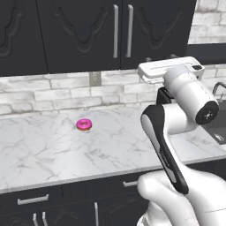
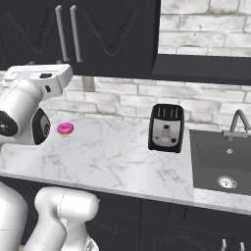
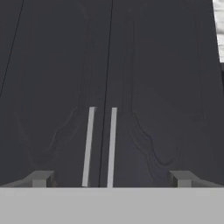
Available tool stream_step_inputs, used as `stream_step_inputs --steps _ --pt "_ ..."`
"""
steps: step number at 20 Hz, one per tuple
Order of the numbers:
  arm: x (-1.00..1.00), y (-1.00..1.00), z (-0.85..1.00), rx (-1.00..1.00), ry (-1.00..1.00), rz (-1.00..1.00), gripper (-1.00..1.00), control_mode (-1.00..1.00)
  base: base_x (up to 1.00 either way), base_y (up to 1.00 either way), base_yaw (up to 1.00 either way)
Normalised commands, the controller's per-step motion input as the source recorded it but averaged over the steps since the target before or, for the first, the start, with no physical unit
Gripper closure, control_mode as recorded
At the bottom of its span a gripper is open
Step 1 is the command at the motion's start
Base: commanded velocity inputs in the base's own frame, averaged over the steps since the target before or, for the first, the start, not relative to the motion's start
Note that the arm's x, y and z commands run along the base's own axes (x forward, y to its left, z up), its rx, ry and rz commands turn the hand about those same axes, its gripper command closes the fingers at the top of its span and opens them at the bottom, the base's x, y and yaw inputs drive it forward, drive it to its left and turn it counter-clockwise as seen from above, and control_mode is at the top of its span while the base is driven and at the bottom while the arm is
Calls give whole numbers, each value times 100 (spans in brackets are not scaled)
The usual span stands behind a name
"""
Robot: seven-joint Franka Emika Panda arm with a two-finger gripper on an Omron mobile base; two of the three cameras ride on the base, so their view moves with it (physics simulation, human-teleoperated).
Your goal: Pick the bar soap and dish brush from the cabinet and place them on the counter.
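The cabinet [image 1: 88,35] is a dark upper wall unit, and both its carved doors are shut. Its two vertical silver handles [image 3: 100,146] stand side by side straight ahead in the hand view. My gripper [image 3: 111,178] is open, with nothing between its fingertips [image 3: 41,178], and it faces the seam between the doors from a short distance. In the base views my hand [image 1: 170,70] is raised above the counter [image 1: 53,154], just below the cabinet's lower edge. The bar soap and the dish brush are out of view. The white marble counter [image 2: 112,157] runs below.
A pink frosted donut [image 1: 84,124] lies on the counter near the brick wall. To the right stand a black toaster [image 2: 166,127] and a dark sink [image 2: 220,162] with a faucet [image 2: 238,122]. Dark drawers [image 1: 33,199] run under the counter's front edge.
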Motion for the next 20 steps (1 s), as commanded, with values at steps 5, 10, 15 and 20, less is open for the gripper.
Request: stream_step_inputs --steps 5,10,15,20 --pt "32 0 0 0 0 0 -100 -100 0 0 0" --pt "33 0 0 0 0 0 -100 -100 0 0 0" --pt "33 0 0 0 0 0 -100 -100 0 0 0" --pt "34 0 0 0 0 0 -100 -100 0 0 0"
